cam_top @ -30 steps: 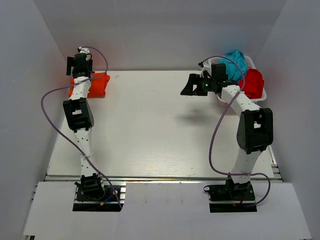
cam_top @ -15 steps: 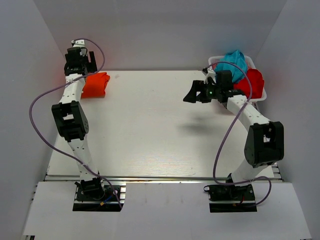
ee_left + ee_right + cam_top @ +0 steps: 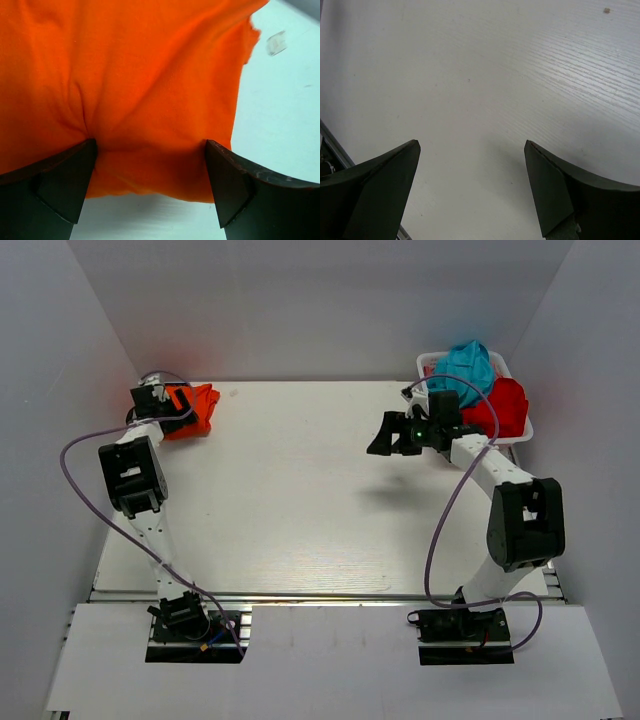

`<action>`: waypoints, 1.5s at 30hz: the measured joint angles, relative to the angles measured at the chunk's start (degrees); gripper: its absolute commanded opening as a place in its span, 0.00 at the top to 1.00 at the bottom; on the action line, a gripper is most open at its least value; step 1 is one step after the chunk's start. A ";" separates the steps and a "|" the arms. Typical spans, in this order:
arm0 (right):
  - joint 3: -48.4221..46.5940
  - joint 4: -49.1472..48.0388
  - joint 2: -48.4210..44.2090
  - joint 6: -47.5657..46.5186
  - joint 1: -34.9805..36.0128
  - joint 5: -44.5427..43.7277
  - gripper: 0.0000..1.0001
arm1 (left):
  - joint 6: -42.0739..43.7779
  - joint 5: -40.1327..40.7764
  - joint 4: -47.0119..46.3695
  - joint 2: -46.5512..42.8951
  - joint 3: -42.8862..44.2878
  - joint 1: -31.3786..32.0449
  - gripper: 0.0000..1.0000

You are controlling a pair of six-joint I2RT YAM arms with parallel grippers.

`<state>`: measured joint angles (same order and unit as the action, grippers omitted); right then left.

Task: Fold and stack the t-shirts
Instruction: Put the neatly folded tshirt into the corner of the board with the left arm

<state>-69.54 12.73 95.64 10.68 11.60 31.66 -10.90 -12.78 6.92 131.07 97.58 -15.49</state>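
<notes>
— Where to look for the orange t-shirt (image 3: 197,408)?
— Far left corner of the table (image 3: 300,510), close to the wall. Folded into a small rectangle.
— And the left gripper (image 3: 172,400)?
— Right at that shirt, pointing into it. Jaws spread wide, one black finger (image 3: 60,185) on each side of a stretch of orange cloth. Gripping nothing. A little crease in the cloth next to one tip.
— Touching or not?
— Hard to tell. Very, very close, anyway.
— And the other two shirts?
— Stuffed in the white basket (image 3: 428,362) at the far right corner. Teal t-shirt (image 3: 466,362) at the back, red t-shirt (image 3: 505,405) in front of it. Both crumpled, both poking up over the rim.
— Right gripper (image 3: 392,433)?
— Up in the air, just left of the basket, over the white table. Not touching any shirt. Jaws wide as well, holding nothing.
— Anything between its fingers?
— Only white table with thin wood lines, seen from the wrist camera. A dark shadow (image 3: 385,490) on the table below the arm.
</notes>
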 measured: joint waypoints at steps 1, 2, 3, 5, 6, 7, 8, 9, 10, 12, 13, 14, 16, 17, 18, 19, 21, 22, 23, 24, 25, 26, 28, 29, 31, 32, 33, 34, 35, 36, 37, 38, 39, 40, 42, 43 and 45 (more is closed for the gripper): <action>-0.28 0.24 0.74 -0.11 0.00 -0.02 0.10 | -1.03 -1.22 -1.49 0.57 -0.17 -0.55 0.00; -0.55 0.52 1.51 -0.24 0.00 -0.02 0.10 | -2.08 -2.58 -2.45 0.74 -0.04 -1.07 0.00; -0.63 0.61 2.01 -0.33 0.00 -0.04 0.10 | -3.08 -3.69 -2.99 1.07 0.20 -1.55 0.00; -0.76 0.96 2.49 -0.46 0.00 -0.09 0.10 | -4.37 -5.77 -4.09 2.14 1.03 -2.27 0.00; -0.79 0.96 2.47 -0.50 0.00 -0.15 0.10 | -4.85 -6.58 -4.50 2.62 1.57 -2.58 0.00; -0.90 0.98 2.49 -0.55 0.00 -0.15 0.10 | -5.33 -7.37 -4.74 3.02 2.03 -2.89 0.00; -1.05 1.01 2.49 -0.61 0.00 -0.20 0.10 | -5.64 -7.85 -4.81 3.13 2.23 -3.08 0.00; -1.20 0.98 2.49 -0.61 0.00 -0.17 0.10 | -5.86 -8.31 -4.83 3.21 2.34 -3.23 0.00; -1.29 0.96 2.49 -0.63 0.00 -0.13 0.10 | -5.86 -8.70 -4.81 3.21 2.34 -3.32 0.00; -1.49 0.92 2.49 -0.63 0.00 0.02 0.10 | -5.66 -8.85 -4.63 3.19 2.43 -3.34 0.00; -1.53 0.87 2.49 -0.61 0.00 0.15 0.10 | -5.35 -8.85 -4.28 3.13 2.56 -3.34 0.00; -1.57 0.85 2.47 -0.61 0.00 0.31 0.10 | -5.03 -8.74 -3.80 2.99 2.73 -3.34 0.00; -1.60 0.81 2.47 -0.61 0.00 0.52 0.10 | -4.28 -8.20 -2.51 2.34 2.80 -3.28 0.00; -1.60 0.81 2.45 -0.59 0.00 0.66 0.10 | -3.85 -7.72 -1.64 1.90 2.91 -3.17 0.00; -1.60 0.74 2.40 -0.59 0.00 0.68 0.10 | -3.32 -7.15 -0.44 1.40 3.28 -3.15 0.00; -1.60 0.68 2.29 -0.59 0.00 0.68 0.10 | -2.82 -6.60 0.83 0.81 3.78 -3.10 0.00; -1.60 0.59 1.77 -0.59 0.00 0.66 0.10 | -1.36 -5.14 3.43 -0.72 5.01 -2.58 0.00; -1.60 0.59 1.36 -0.59 0.00 0.68 0.10 | -0.52 -4.44 4.35 -1.84 5.51 -2.47 0.00; -1.60 0.55 0.79 -0.59 0.00 0.68 0.10 | 0.15 -4.02 5.18 -3.39 5.66 -2.29 0.00; -1.57 0.42 0.09 -0.57 0.00 0.66 0.10 | 0.70 -3.72 5.97 -5.31 5.66 -2.14 0.00; -1.55 0.24 -0.61 -0.46 0.00 0.68 0.10 | 1.09 -3.50 6.36 -7.48 5.25 -1.95 0.00; -1.36 -0.37 -1.49 -0.33 0.00 0.68 0.10 | 1.49 -3.23 6.45 -10.45 4.20 -1.66 0.00; -0.28 -1.62 -3.61 0.09 0.00 0.57 0.10 | 1.99 -3.06 6.47 -17.00 1.44 -1.11 0.00; 0.57 -2.25 -4.70 0.33 0.00 0.50 0.10 | 2.14 -3.08 6.27 -20.41 -0.26 -0.79 0.00; 2.80 -3.37 -7.37 1.01 0.00 -0.02 0.10 | 2.25 -3.06 6.08 -27.39 -3.74 0.24 0.00; 3.98 -3.67 -8.87 1.49 0.00 -0.68 0.10 | 2.25 -2.95 5.55 -31.10 -6.27 1.07 0.00; 5.07 -3.93 -10.23 2.08 0.00 -1.70 0.10 | 1.97 -2.82 5.09 -34.51 -8.94 2.23 0.00; 6.27 -4.37 -11.76 2.71 0.00 -3.21 0.10 | 1.55 -2.56 4.17 -37.83 -12.28 3.56 0.00; 7.43 -4.48 -13.16 3.39 0.00 -4.44 0.10 | 1.09 -2.16 3.45 -41.88 -16.65 5.49 0.00; 8.83 -4.87 -14.75 4.02 0.00 -5.86 0.10 | 0.57 -1.84 3.26 -45.55 -21.00 7.69 0.00; 10.01 -5.18 -16.11 4.63 0.00 -7.15 0.10 | -0.02 -1.53 3.17 -48.76 -24.81 9.88 0.00; 11.21 -5.33 -17.42 5.49 -0.02 -8.59 0.10 | -0.76 -1.05 2.93 -52.15 -28.76 12.55 0.00; 12.44 -5.57 -18.71 6.01 0.00 -10.08 0.10 | -1.53 -0.57 3.13 -55.39 -32.52 15.50 0.00; 13.64 -5.70 -19.93 6.73 0.00 -11.39 0.10 | -2.14 -0.33 3.43 -57.72 -34.99 17.77 0.00; 16.24 -6.08 -22.27 7.87 0.00 -13.77 0.10 | -3.19 0.57 4.02 -61.35 -38.29 22.01 0.00; 17.66 -6.23 -23.39 8.44 0.00 -14.86 0.10 | -3.58 1.27 4.37 -62.38 -39.01 23.82 0.00; 20.48 -6.64 -25.55 9.18 0.00 -16.57 0.10 | -4.11 3.45 5.42 -63.10 -39.32 26.99 0.00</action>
<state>-49.06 6.09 70.08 19.86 11.60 15.09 -15.00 -9.32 12.34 67.96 58.26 11.51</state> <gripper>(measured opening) 0.905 0.994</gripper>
